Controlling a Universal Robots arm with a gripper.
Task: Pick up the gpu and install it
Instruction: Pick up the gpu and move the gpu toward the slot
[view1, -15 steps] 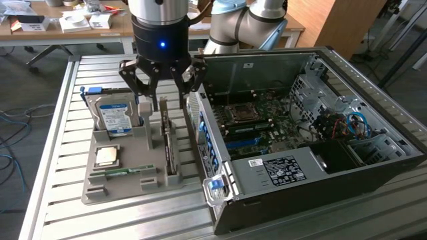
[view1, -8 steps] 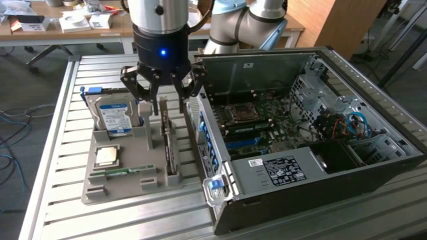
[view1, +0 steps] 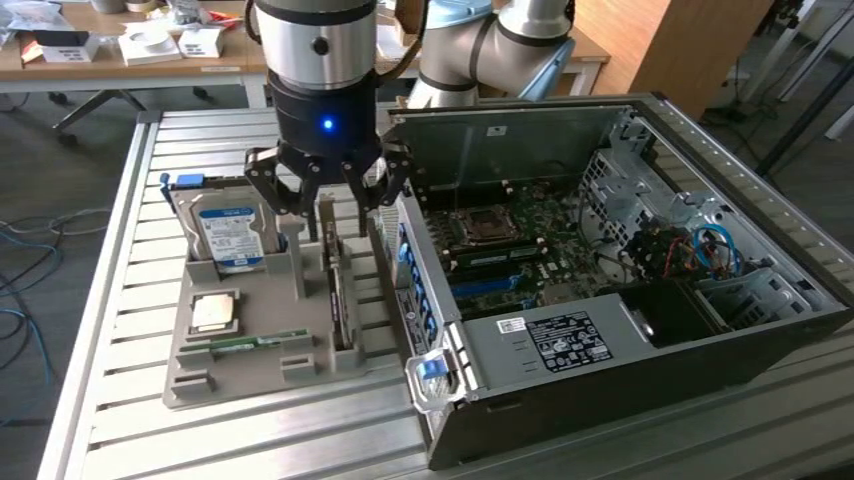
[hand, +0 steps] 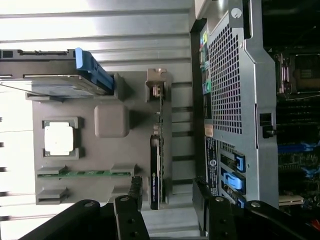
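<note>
My hand (view1: 330, 205) hangs about three-quarters open and empty over the grey tray (view1: 247, 380) on the counter. In the exterior view the gpu (view1: 339, 300) stands on edge at its six o'clock, long axis twelve-to-six, its end beneath the finger gap.
</note>
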